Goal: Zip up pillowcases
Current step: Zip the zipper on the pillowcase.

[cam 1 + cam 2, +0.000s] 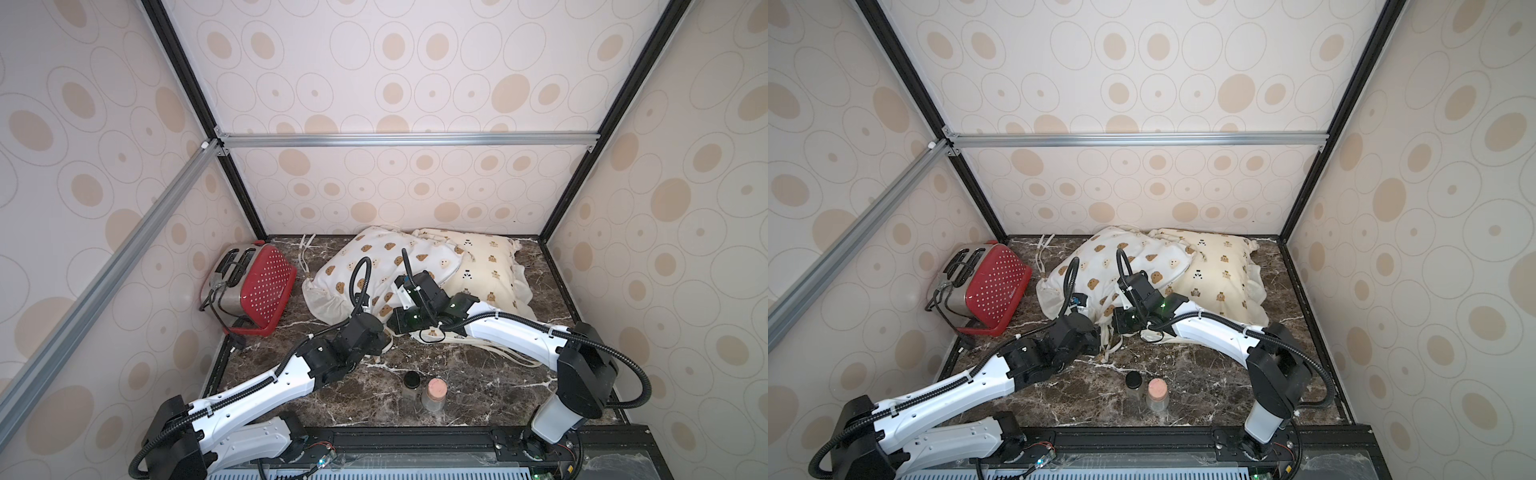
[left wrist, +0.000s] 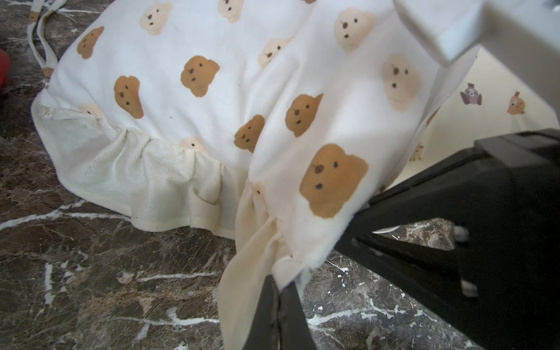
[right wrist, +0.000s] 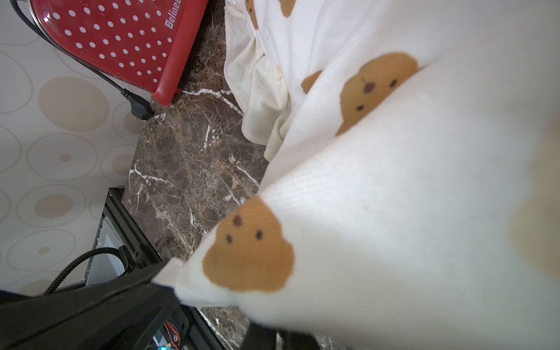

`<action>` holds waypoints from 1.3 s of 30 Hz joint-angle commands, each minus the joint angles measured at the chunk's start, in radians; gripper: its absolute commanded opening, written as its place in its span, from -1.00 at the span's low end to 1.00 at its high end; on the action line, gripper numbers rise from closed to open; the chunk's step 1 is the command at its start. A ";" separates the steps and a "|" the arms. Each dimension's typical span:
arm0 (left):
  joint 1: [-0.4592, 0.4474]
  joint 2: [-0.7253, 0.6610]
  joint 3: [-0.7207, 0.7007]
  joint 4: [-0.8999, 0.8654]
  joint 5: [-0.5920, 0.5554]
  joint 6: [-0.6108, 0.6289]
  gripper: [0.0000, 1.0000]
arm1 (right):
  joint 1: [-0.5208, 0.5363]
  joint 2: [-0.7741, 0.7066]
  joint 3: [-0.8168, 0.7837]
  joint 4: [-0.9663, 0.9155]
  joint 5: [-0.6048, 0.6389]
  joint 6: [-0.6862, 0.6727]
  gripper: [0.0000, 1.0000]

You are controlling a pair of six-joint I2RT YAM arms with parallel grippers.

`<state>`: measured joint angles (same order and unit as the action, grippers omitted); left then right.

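Note:
The white pillowcase (image 1: 374, 266) (image 1: 1100, 266) with brown and cream bear heads lies at the back middle of the table, overlapping the cream-yellow pillowcase (image 1: 486, 266) (image 1: 1221, 266) to its right. My left gripper (image 2: 280, 291) is shut on the near corner of the white pillowcase (image 2: 212, 75), beside its ruffle. In both top views it sits at that front edge (image 1: 386, 336) (image 1: 1102, 334). My right gripper (image 1: 392, 320) (image 3: 280, 331) meets the same edge from the right. Its fingers stand close together, with the tips hidden under the white pillowcase (image 3: 394, 181). No zipper shows.
A red dotted toaster (image 1: 257, 286) (image 3: 121, 39) with its cord stands at the left wall. Two small jars, one black-lidded (image 1: 411, 384) and one pink-lidded (image 1: 434, 392), stand near the front of the marble table (image 1: 478, 395). Loose ties (image 1: 305, 249) lie to the right of the toaster.

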<state>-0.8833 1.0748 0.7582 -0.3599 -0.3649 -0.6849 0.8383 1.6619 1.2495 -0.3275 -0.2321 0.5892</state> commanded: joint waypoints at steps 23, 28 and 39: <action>0.009 -0.056 -0.004 -0.026 -0.106 -0.066 -1.00 | -0.005 -0.011 0.058 -0.144 0.143 -0.073 -1.00; 0.010 -0.062 0.001 -0.042 -0.119 -0.070 -1.00 | -0.006 -0.016 0.070 -0.168 0.181 -0.088 -1.00; 0.028 -0.102 0.013 -0.139 -0.194 -0.092 -1.00 | -0.044 -0.040 0.067 -0.195 0.220 -0.109 -1.00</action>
<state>-0.8757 0.9993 0.7551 -0.4236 -0.4847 -0.7494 0.8165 1.6596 1.3071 -0.4786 -0.0589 0.4927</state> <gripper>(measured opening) 0.049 0.042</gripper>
